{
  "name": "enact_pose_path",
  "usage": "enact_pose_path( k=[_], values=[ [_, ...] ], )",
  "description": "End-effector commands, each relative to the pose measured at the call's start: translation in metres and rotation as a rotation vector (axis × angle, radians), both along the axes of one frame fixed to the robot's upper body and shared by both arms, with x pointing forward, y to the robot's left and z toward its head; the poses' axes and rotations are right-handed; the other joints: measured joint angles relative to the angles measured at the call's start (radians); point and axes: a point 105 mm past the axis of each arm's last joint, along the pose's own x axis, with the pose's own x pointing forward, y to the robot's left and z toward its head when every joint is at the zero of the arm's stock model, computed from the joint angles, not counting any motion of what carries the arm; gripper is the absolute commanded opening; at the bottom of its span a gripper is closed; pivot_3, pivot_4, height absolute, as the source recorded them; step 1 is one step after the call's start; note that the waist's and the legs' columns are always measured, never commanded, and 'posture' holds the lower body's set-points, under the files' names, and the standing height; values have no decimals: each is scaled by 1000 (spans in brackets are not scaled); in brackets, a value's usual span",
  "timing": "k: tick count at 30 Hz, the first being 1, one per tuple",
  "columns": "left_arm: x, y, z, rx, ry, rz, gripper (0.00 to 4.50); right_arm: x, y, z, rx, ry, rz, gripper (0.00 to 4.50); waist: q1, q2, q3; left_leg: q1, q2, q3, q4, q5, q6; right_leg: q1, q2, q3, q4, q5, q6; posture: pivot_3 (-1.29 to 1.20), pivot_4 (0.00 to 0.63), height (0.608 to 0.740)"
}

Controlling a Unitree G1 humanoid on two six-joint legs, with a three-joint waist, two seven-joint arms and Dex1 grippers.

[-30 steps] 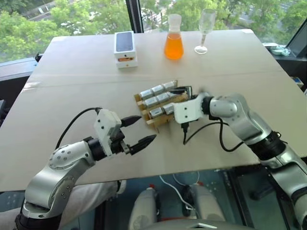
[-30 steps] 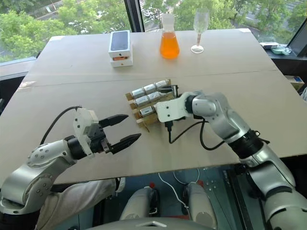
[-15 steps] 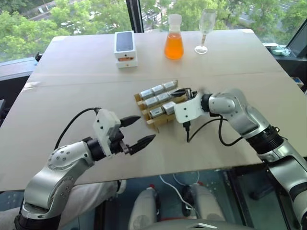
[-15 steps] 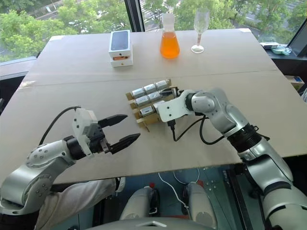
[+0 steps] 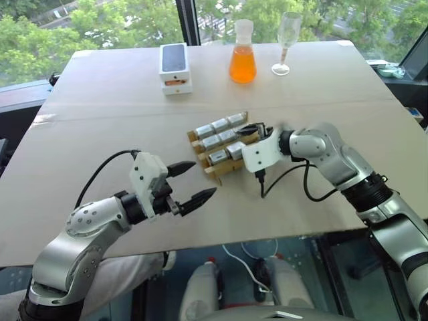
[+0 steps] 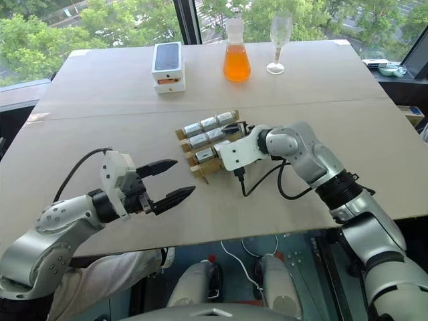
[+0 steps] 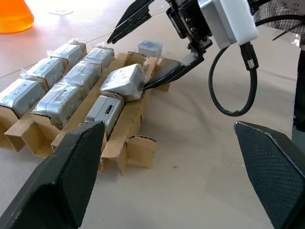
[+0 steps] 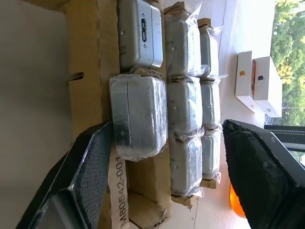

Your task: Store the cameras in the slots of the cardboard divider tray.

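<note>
The cardboard divider tray (image 5: 215, 171) lies mid-table, and several silver cameras (image 5: 219, 140) fill its slots in rows. My right gripper (image 5: 249, 131) hovers low at the tray's right end, open. In the left wrist view its lower finger (image 7: 174, 72) rests beside a plastic-wrapped camera (image 7: 123, 82) that sits tilted in its slot. The right wrist view has that wrapped camera (image 8: 138, 117) against one finger (image 8: 90, 176), with more cameras across the gap. My left gripper (image 5: 203, 179) is open and empty above the table, short of the tray's near corner.
A white phone box (image 5: 174, 67), a flask of orange liquid (image 5: 242, 57) and a wine glass (image 5: 286, 40) stand along the far side. A black cable (image 5: 284, 180) loops from my right wrist onto the table. The table's front edge lies just below my arms.
My right gripper's jaws have narrowed a little over the tray's right end and its forearm has shifted slightly. The left arm has not moved.
</note>
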Motion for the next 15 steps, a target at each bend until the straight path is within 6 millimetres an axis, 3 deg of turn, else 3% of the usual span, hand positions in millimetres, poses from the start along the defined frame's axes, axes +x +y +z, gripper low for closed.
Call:
enact_pose_path(
  k=[1, 4, 8, 11, 15],
  values=[
    [-3, -1, 11, 4, -52, -6, 4500, 2, 5, 18, 29, -67, 17, 3631, 0, 0, 0, 0, 0, 0, 0, 0, 0, 0, 0, 0, 0, 0, 0, 0, 150, 740],
    [-2, 0, 11, 4, -54, -4, 4500, 2, 5, 15, 17, -70, 25, 3631, 0, 0, 0, 0, 0, 0, 0, 0, 0, 0, 0, 0, 0, 0, 0, 0, 150, 740],
    [-3, 1, 11, 4, -53, 0, 4500, 1, 6, 14, 8, -68, 44, 1698, 0, 0, 0, 0, 0, 0, 0, 0, 0, 0, 0, 0, 0, 0, 0, 0, 150, 740],
    [-3, 2, 10, 4, -51, 5, 4500, 0, 5, 14, -7, -59, 65, 528, -2, 0, 0, 1, 0, 0, 0, 0, 0, 0, 0, 0, 0, 0, 0, 0, 150, 740],
    [-2, 1, 10, -2, -53, 9, 4500, 1, 3, 15, -38, -22, 87, 528, -2, 0, 0, 1, 0, 0, 0, 0, 0, 0, 0, 0, 1, 0, 0, 0, 150, 740]
  ],
)
